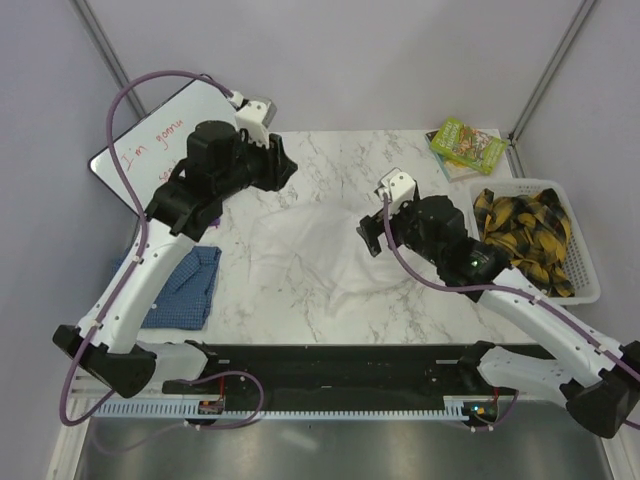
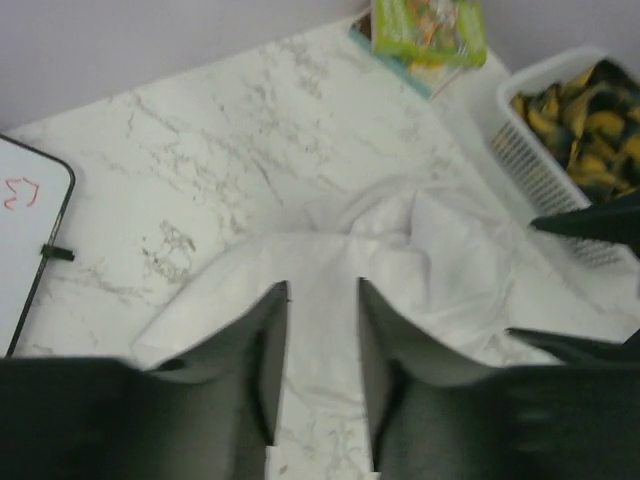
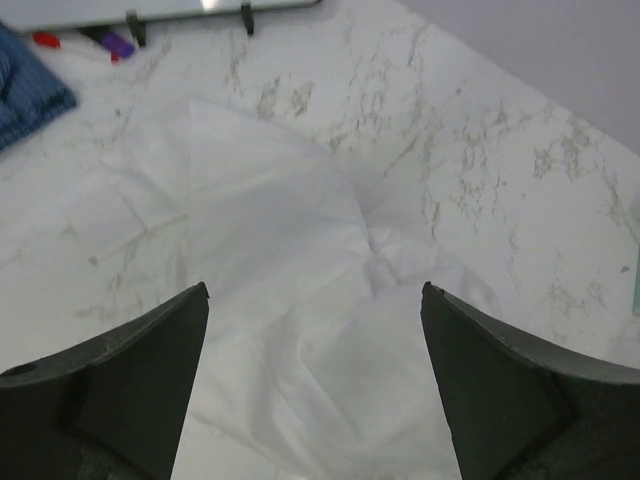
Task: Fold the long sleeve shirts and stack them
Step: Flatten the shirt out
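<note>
Currently I see the large plain white long sleeve shirt (image 1: pixel 320 245) lying crumpled at the middle of the grey-veined white marble table (image 1: pixel 330 160), with loose folds running toward the lower centre of the top view. The blue fine-checked long sleeve shirt (image 1: pixel 180 285) lies folded at the lower left, at the table's edge and partly under the left arm, well apart from the white one.

On my left wrist view the left gripper (image 2: pixel 322 290) has its fingers slightly parted. White cloth and bare marble show through the narrow gap, and nothing is pinched between them. The right gripper (image 3: pixel 314 292) is spread wide and holds nothing, with the white shirt below it.

At the upper left of the top view leans a white dry-erase board (image 1: pixel 165 130) with red handwriting. I can read "I'm gonna", but the arm hides the rest. A red marker (image 3: pixel 40 40) and a purple marker (image 3: pixel 115 45) lie beside its edge.

At the upper right lies a green printed book or packet (image 1: pixel 468 145) whose lettering is too small to read. Just below it a white slotted plastic basket (image 1: pixel 590 285) holds yellow-and-black patterned cloth (image 1: pixel 520 235).
</note>
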